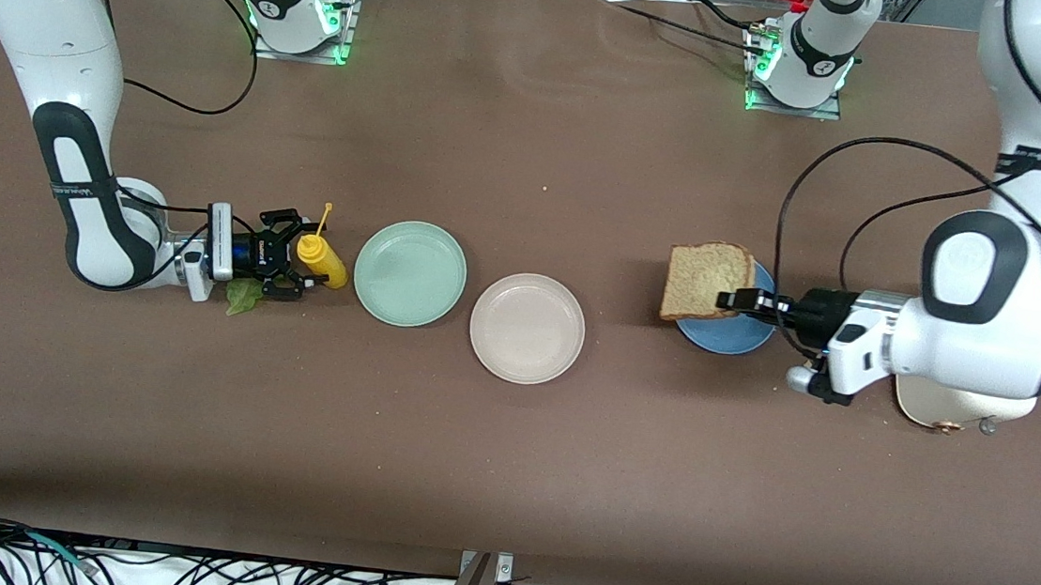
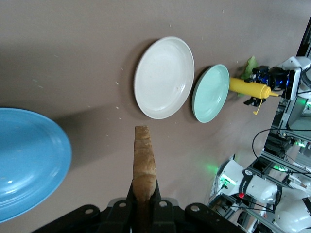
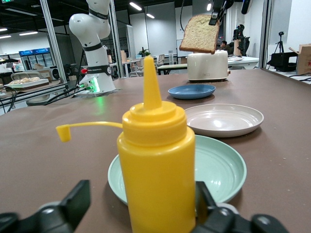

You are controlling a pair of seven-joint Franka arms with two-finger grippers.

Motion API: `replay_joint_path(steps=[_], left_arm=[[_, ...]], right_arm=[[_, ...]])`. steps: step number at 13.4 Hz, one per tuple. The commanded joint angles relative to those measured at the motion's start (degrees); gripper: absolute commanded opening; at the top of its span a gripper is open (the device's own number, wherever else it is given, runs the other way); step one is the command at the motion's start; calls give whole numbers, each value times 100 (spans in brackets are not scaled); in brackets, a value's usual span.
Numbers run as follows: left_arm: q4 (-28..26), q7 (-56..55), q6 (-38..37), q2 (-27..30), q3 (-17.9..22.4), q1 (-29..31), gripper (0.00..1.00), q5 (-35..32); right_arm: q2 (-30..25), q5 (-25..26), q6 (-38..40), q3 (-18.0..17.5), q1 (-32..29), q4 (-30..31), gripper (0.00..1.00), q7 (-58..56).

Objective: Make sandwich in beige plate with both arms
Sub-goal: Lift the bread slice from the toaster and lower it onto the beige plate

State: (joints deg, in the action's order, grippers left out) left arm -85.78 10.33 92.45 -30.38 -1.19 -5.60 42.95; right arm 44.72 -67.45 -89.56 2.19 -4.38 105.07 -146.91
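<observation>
The left gripper has its jaws clamped on the edge of a slice of bread, holding it up over the blue plate. The beige plate, where the sandwich goes, lies bare on the surface, well ahead of those jaws toward the right arm's end, with a green plate just beside it.

The step in hand looks like carrying the bread to the beige plate. To do it well, the slice should travel level, come over the plate's middle, then be lowered until it nearly lies flat before the jaws let go, so it does not tip onto the rim.

The right gripper sits a little above the surface with its jaws spread wide around a yellow squeeze bottle, not yet pinching it. A lettuce leaf lies just beside that gripper.
</observation>
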Motion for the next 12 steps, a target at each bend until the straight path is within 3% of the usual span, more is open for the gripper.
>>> replay_joint_path(steps=[1, 3, 4, 10, 12], left_arm=[[376, 161, -69, -458, 66, -406, 0, 423], [474, 417, -69, -723, 66, -546, 0, 1142], [483, 417, -43, -802, 75, -783, 0, 1284], [492, 470, 2019, -1409, 66, -1671, 0, 2137], [492, 505, 2373, -1532, 66, -1778, 0, 2349]], right_arm=[[36, -242, 53, 10, -1, 31, 43, -127], [36, -251, 53, 10, -10, 4, 6, -127], [36, -242, 62, 18, -28, -22, 0, -127], [-8, -190, 334, 71, -151, -232, 0, 57], [-25, -172, 343, 71, -177, -250, 0, 188]])
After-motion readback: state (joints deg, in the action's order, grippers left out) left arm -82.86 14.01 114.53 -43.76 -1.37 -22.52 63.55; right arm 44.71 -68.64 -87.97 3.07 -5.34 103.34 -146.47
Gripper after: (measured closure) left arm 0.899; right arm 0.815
